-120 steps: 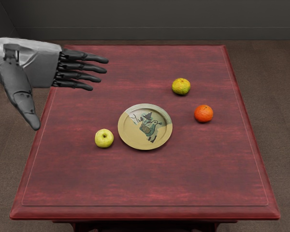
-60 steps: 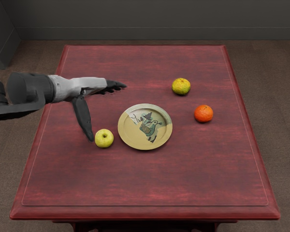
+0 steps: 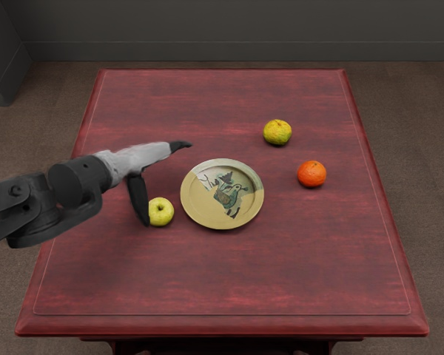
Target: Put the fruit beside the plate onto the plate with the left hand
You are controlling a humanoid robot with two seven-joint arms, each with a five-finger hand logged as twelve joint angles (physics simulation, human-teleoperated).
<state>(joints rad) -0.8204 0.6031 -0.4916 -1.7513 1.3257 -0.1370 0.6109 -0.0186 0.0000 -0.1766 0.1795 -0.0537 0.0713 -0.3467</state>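
Since half a second ago the left hand (image 3: 143, 158) has sunk toward the yellow apple (image 3: 160, 211), which sits on the table (image 3: 229, 281) just left of the plate (image 3: 200, 207). Its fingers lie straight and together, with the thumb hanging at the apple's left side, and they grasp nothing. This looks like the reach; next the fingers must close round the apple.

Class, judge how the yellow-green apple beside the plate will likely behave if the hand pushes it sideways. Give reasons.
The apple looks round, so it will probably roll rather than slide on the flat table. Its skin appears smooth, so the open left hand may slip on it. It looks solid, so it probably will not squash.
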